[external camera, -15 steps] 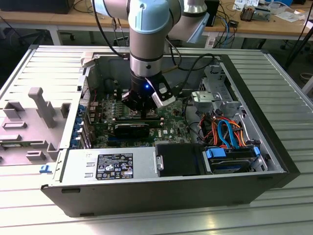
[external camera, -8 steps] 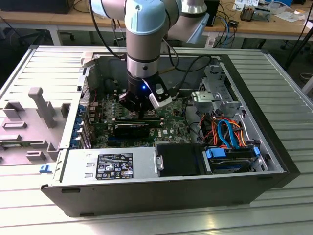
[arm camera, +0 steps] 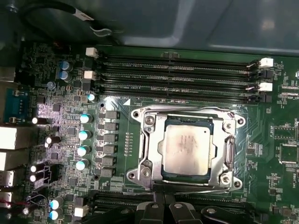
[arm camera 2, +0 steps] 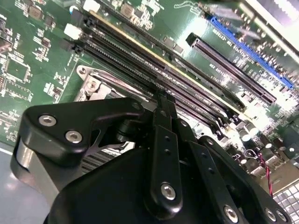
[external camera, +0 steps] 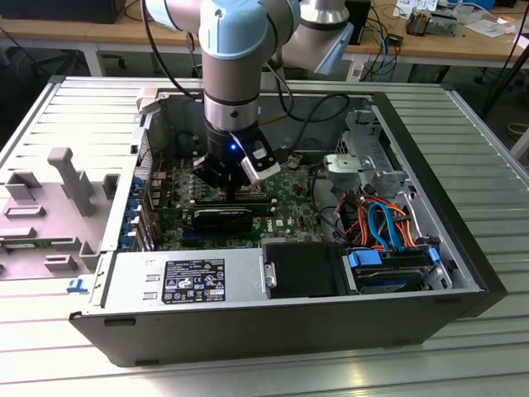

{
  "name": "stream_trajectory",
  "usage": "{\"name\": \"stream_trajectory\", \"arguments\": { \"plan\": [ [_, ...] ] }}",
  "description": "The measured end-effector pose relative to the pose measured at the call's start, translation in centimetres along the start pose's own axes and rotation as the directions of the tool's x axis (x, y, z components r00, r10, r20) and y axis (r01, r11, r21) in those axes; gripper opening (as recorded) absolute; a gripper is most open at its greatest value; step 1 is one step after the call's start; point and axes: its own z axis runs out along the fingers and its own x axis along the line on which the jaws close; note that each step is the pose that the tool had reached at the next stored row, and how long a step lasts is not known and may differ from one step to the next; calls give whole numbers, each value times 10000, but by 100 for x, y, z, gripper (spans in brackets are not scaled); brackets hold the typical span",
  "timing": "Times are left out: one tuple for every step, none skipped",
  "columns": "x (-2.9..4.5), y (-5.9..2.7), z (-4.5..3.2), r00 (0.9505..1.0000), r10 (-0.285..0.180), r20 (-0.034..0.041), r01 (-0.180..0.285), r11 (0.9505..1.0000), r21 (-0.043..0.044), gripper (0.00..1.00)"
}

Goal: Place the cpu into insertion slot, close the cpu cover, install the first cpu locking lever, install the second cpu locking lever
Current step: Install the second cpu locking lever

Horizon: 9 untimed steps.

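Jaws point(arm camera: 163, 207) at the first wrist view's lower edge, seemingly pressed together with nothing between them.
Just beyond, mid-frame, the cpu point(arm camera: 188, 149) sits in the insertion slot point(arm camera: 225, 150), the cpu cover point(arm camera: 154, 144) down; a crooked chip could bend pins under lever pressure.

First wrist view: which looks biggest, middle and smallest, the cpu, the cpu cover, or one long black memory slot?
1. Memory slot, longest.
2. cpu cover, framing the chip.
3. cpu, smallest.
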Motion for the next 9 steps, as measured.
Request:
{"name": "stream_trajectory", "arguments": {
  "plan": [
    [0, 22, 7, 10000, 0, -1, 0, 10000, 1, 11],
    [-3, 55, 15, 10000, 0, -1, 0, 10000, 1, 11],
    [-5, 72, 19, 10000, 0, -1, 0, 10000, 1, 11],
    [-6, 88, 21, 10000, 0, -1, 0, 10000, 1, 11],
    [-7, 103, 23, 10000, 0, -1, 0, 10000, 3, 11],
    [-8, 117, 25, 10000, 0, -2, 0, 10000, 1, 11],
    [-8, 125, 26, 10000, 0, -3, 0, 10000, 3, 11],
    [-9, 129, 27, 10000, -2, -2, 2, 10000, -1, 11],
    [-10, 130, 26, 10000, -6, 0, 6, 10000, -3, 11]
  ]
}}
